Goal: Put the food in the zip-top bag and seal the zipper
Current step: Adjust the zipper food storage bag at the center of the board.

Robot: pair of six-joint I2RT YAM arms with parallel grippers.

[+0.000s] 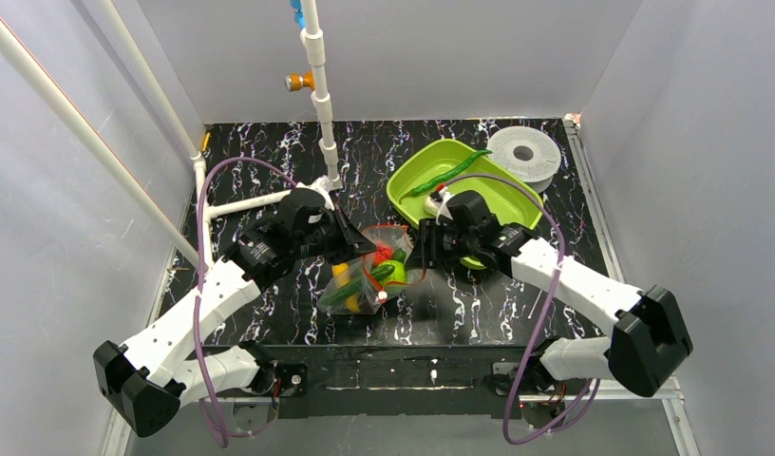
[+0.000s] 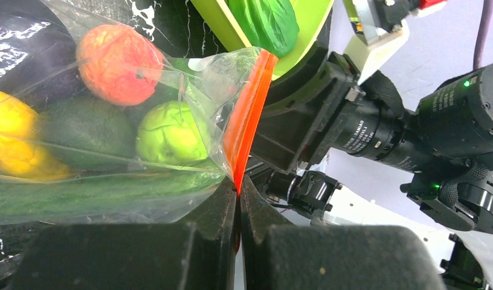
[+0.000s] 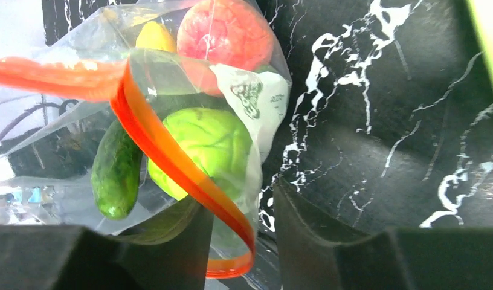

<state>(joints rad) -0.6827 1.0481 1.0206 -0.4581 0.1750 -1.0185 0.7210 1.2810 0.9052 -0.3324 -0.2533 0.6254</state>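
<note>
The clear zip-top bag (image 1: 360, 280) lies mid-table between both grippers, holding food: a red-orange fruit (image 2: 118, 63), a round green one (image 2: 171, 133), a yellow fruit (image 2: 14, 139) and a cucumber (image 3: 115, 175). My left gripper (image 2: 238, 193) is shut partway along one side of the red-orange zipper (image 2: 247, 121). My right gripper (image 3: 241, 196) stands open at the bag's other side. The zipper (image 3: 171, 157) curls in a loop between its fingers, close to the left finger (image 3: 177, 248), unpinched, and the mouth gapes here. A long green pepper (image 1: 450, 174) and a bok choy (image 2: 265, 21) lie in the tray.
The lime-green tray (image 1: 412, 185) sits right behind the right gripper, partly under that arm. A white perforated disc (image 1: 524, 152) lies at the back right. A white pipe frame (image 1: 322, 114) stands at the back left. Grey walls close three sides.
</note>
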